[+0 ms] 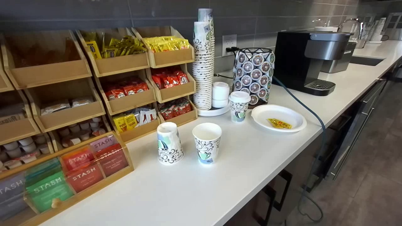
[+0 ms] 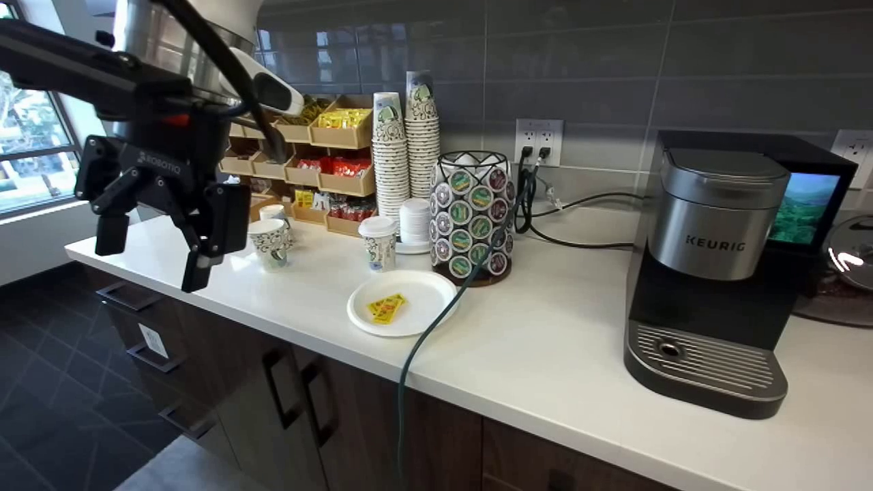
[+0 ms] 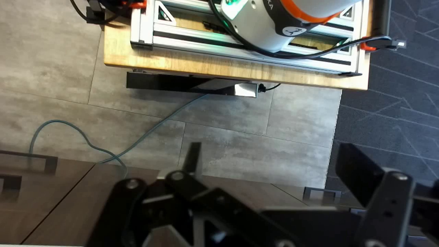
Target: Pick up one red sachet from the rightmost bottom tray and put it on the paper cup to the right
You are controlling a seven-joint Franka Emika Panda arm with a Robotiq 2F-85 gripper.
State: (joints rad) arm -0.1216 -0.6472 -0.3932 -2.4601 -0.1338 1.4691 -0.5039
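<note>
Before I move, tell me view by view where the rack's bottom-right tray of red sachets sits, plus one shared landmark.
In an exterior view: the tray is slightly left of centre, near mid-height, beside the foot of the cup stacks.
In an exterior view: the tray is left of centre, just above mid-height, left of those stacks.
Wrist view: not in it.
Shared landmark: a blue-green cable, visible in all three.

Window point(image 2: 31, 126) daylight; counter point(image 1: 176, 191) sheen

The worktop point(image 1: 176, 194) carries one plate point(image 1: 259, 117) with two yellow packets point(image 2: 387, 310), three separate paper cups point(image 1: 206, 144), two neighbouring cup stacks point(image 1: 201, 75) and one pod carousel point(image 2: 470, 221).
</note>
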